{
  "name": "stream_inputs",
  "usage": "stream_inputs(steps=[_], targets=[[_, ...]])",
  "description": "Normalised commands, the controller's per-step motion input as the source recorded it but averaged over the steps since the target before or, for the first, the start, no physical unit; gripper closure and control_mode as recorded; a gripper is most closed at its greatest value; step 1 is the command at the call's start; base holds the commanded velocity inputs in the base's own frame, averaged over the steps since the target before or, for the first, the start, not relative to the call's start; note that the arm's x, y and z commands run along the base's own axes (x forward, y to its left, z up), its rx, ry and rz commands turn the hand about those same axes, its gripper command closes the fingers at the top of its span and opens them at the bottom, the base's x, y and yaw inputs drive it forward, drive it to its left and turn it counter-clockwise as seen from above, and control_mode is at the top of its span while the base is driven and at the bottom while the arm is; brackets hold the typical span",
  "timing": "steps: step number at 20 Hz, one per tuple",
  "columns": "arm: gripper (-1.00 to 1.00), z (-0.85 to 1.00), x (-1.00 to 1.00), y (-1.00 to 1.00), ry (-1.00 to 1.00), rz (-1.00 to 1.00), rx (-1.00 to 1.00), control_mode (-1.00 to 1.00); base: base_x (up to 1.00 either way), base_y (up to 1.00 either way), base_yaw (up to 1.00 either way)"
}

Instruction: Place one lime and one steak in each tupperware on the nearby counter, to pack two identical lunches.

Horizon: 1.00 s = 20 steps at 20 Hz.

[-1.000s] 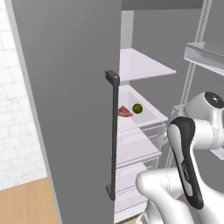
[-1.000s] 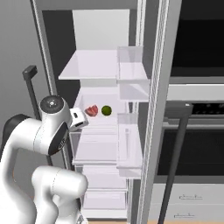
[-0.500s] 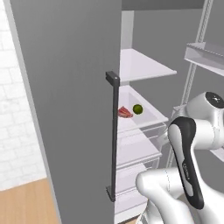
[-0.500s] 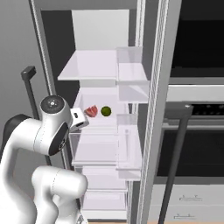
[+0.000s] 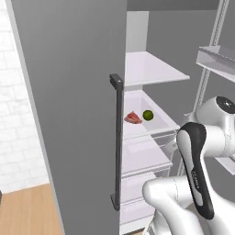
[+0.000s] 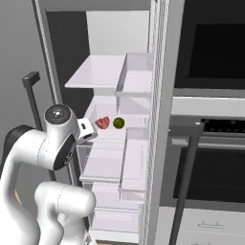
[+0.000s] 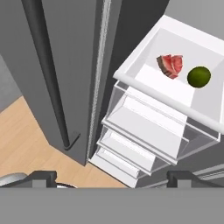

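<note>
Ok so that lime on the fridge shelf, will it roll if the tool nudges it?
Probably: the lime looks round and smooth on a flat white shelf, so a nudge likely rolls it. Beside it, apart, the steak wouldn't stop it.

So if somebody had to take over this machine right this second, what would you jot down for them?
Gripper: open, holding nothing, in front of the open fridge.
Lime and red-pink steak: side by side on a middle fridge shelf, untouched; the steak is nearer the open door.
Done: fridge door stands open.
Left: nothing looks packed yet. Reach in, take the steak or lime, carry it to a container, then do the rest.
</note>
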Motion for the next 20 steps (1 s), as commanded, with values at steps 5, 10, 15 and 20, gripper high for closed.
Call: stream_inputs(steps=[5,10,15,20], targets=[[-1.0,0.0,0.0,0.0,0.0,0.0,0.0,1.0,0.11,-0.29,0.2],[-1.0,-0.07,0.12,0.09,0.0,-0.01,-0.02,-1.0,0.1,0.07,0.01],[-1.0,-0.25,0.58,0.18,0.0,-0.07,-0.02,-1.0,0.0,0.0,0.0],[-1.0,-0.1,0.83,-0.01,-0.02,-0.17,0.02,-1.0,0.0,0.0,0.0]])
